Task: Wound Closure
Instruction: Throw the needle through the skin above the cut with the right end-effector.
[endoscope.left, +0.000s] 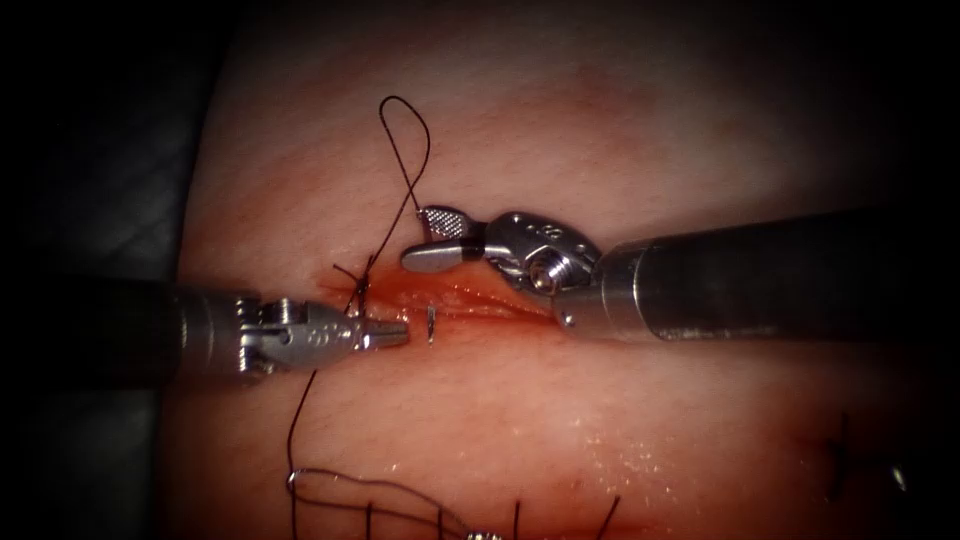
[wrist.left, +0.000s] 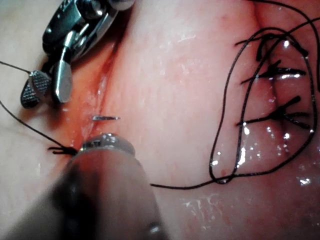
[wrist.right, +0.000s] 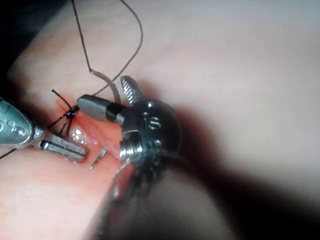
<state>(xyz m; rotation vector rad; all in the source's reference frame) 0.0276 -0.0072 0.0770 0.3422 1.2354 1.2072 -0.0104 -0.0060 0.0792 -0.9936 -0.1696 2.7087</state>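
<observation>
A short bright piece of the needle (endoscope.left: 431, 324) shows, standing out of the lower lip of the cut (endoscope.left: 470, 300) in the tissue (endoscope.left: 560, 420); this is its point end, and its curved rear part, with the thread at the tail end, shows above the upper lip by the right tool's jaws. The left tool (endoscope.left: 385, 335) lies at the left end of the cut with its jaws together and nothing between them, the tips just short of the needle and not touching it. In the left wrist view this tool's own body blocks its jaws, and the needle's point end shows as a thin sliver just past it. The right tool (endoscope.left: 435, 238) hangs over the upper lip of the cut with its jaws spread apart and holding nothing; the thread (endoscope.left: 405, 150) runs close past its upper jaw, and whether it touches the metal is hard to make out. The thread loops up over the upper tissue, comes down to a small knot (endoscope.left: 350, 285) at the left end of the cut, then trails below the left tool toward the frame's lower edge, where older stitches (endoscope.left: 440, 515) are cut off. Between the two tools the middle of the cut lies open, with red fluid (endoscope.left: 480, 295) along it. The tissue's left edge falls into darkness behind the left tool's shaft.
</observation>
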